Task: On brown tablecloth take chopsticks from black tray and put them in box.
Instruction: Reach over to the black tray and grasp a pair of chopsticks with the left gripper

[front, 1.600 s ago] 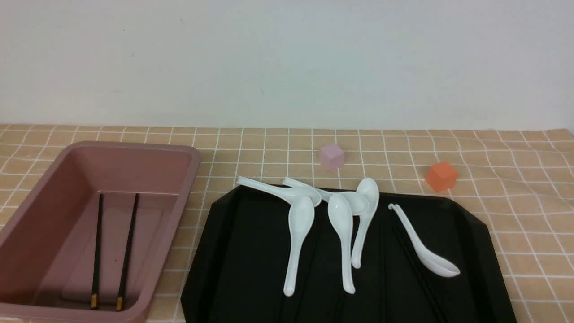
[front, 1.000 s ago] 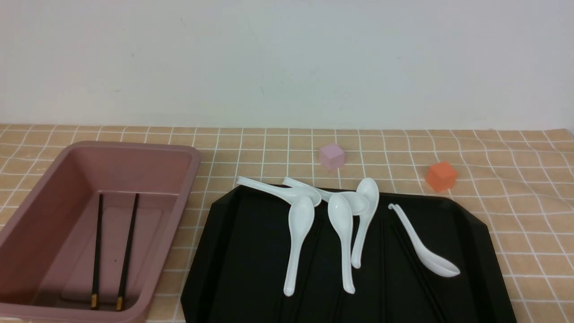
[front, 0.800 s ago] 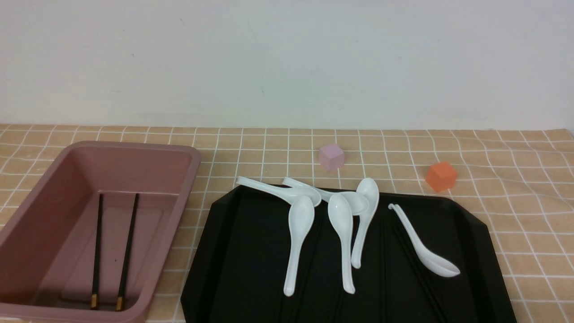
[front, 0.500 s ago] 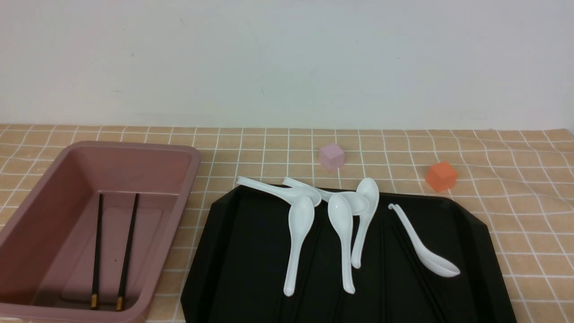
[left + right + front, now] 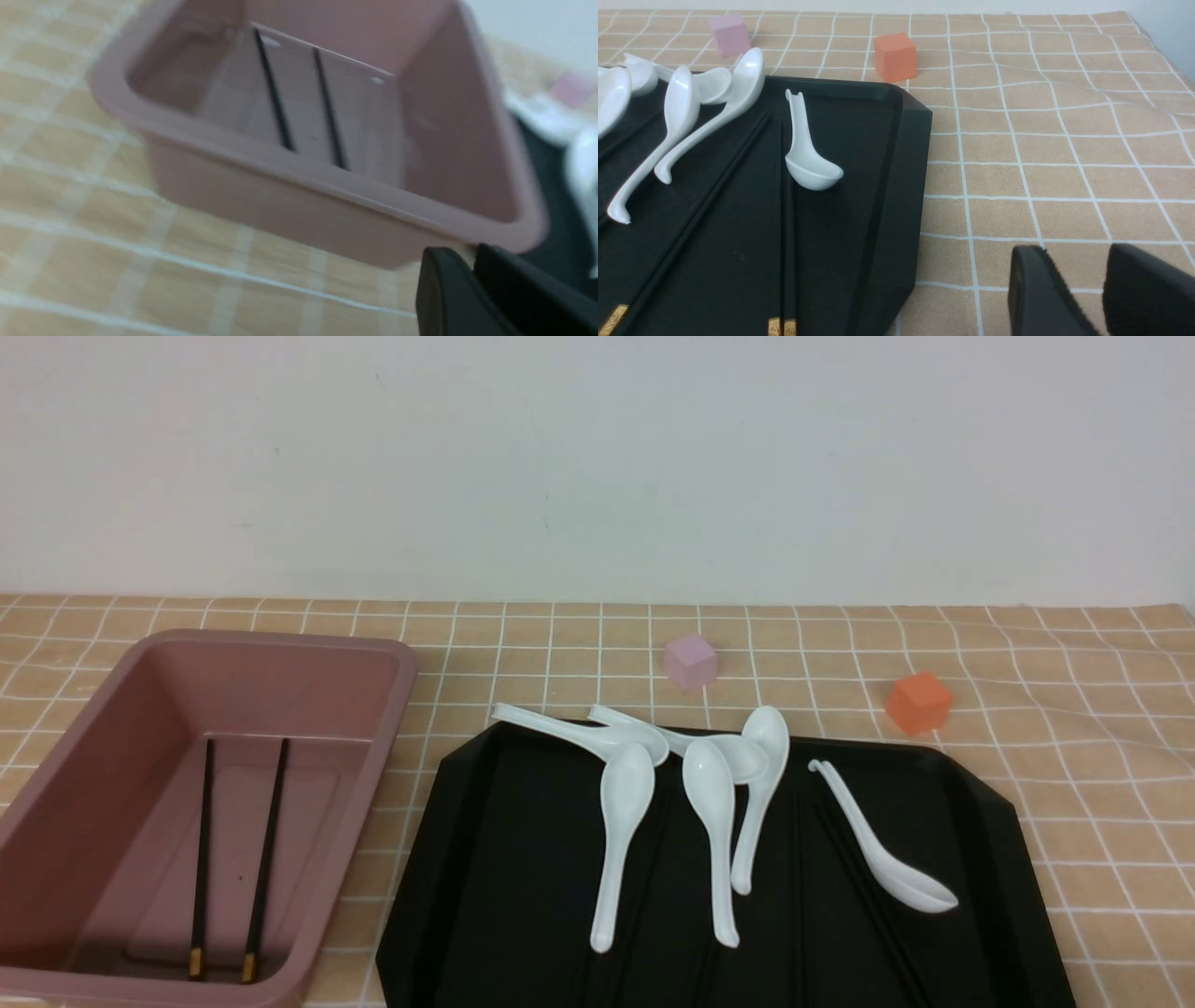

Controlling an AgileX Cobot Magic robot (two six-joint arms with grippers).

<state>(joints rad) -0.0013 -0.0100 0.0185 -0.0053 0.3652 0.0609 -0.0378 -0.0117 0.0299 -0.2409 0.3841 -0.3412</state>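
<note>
Left hand (image 5: pixel 473 255) is found barely parted and empty beside the box (image 5: pixel 280 161); right hand (image 5: pixel 1082 253) is held open, empty. Nothing has been shifted lately: two chopsticks (image 5: pixel 268 840) are laid in the box, others are left on the black tray (image 5: pixel 859 140), so another pick is owed.

The cloth (image 5: pixel 1074 784) is tan-orange with a thin white grid. The box (image 5: pixel 280 639) is dusty pink, the tray (image 5: pixel 504 896) matte black, the spoons (image 5: pixel 624 803) white, and the chopsticks (image 5: pixel 268 840) black (gold bands at one end). One cube (image 5: pixel 691 663) is pale pink, the other cube (image 5: pixel 919 703) orange.
</note>
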